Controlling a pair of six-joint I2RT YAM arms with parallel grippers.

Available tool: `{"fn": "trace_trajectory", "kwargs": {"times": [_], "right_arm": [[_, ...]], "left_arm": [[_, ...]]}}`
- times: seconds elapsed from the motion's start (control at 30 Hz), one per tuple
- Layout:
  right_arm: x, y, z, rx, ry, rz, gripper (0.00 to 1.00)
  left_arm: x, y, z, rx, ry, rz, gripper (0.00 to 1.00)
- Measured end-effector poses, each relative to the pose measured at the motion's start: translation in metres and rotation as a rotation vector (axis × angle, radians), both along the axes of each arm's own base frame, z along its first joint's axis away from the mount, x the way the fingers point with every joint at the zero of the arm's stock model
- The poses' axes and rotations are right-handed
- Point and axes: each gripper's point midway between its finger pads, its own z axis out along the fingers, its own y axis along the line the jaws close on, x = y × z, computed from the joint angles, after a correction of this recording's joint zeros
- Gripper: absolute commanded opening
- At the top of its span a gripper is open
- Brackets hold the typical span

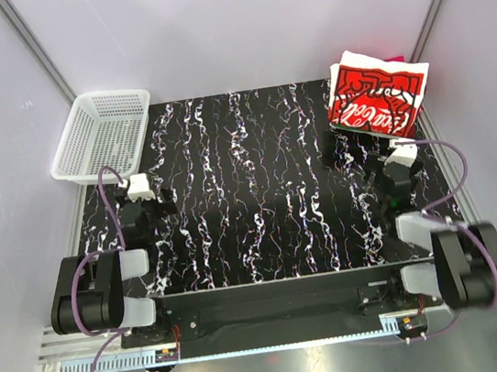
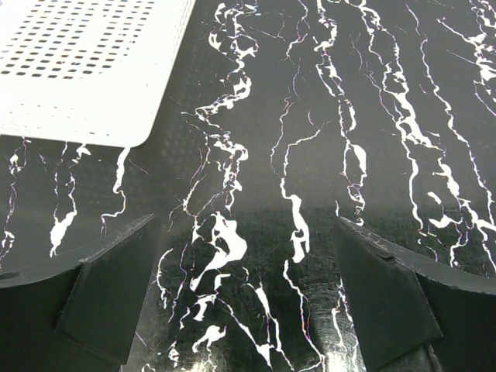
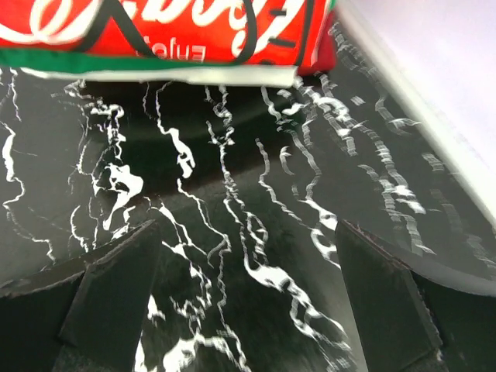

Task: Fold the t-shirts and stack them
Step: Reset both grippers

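Note:
A folded stack of t-shirts (image 1: pixel 375 94) lies at the table's far right corner, topped by the cream one with the big red Coca-Cola-style print. In the right wrist view its front edge (image 3: pixel 155 46) shows red print over a green layer and a white layer. My right gripper (image 1: pixel 384 165) hovers just in front of the stack, open (image 3: pixel 248 294), nothing between its fingers. At the left side of the table my left gripper (image 1: pixel 165 200) stands open (image 2: pixel 246 298) above bare tabletop, holding nothing.
A white plastic mesh basket (image 1: pixel 102 132) sits at the far left corner, its corner seen in the left wrist view (image 2: pixel 93 70). The black marbled tabletop (image 1: pixel 259 194) spans between the arms. Pale walls (image 1: pixel 226 23) close the back and both sides.

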Motion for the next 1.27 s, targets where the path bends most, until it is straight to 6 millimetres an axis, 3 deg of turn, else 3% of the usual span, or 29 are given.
{"fn": "trace_trajectory", "kwargs": {"times": [0.17, 0.23, 0.33, 0.37, 0.67, 1.27], "right_arm": [[0.020, 0.004, -0.025, 0.036, -0.004, 0.052, 1.00], [0.033, 0.005, -0.029, 0.045, -0.056, 0.083, 1.00], [0.033, 0.008, -0.044, 0.054, -0.020, 0.119, 0.94], [0.036, 0.010, -0.040, 0.053, -0.034, 0.129, 1.00], [0.058, 0.022, -0.016, 0.050, -0.098, 0.210, 0.99], [0.059, 0.026, -0.018, 0.047, -0.083, 0.236, 1.00]], "left_arm": [[0.000, 0.000, 0.000, 0.000, 0.000, 0.000, 0.93], [0.000, 0.000, 0.000, 0.000, 0.000, 0.000, 0.99], [0.000, 0.000, 0.000, 0.001, 0.000, -0.001, 0.99], [0.000, 0.000, 0.000, 0.002, -0.001, -0.001, 0.99], [0.000, -0.001, 0.000, 0.003, -0.001, -0.003, 0.99], [0.004, -0.004, 0.011, 0.024, -0.047, 0.023, 0.99]]}}
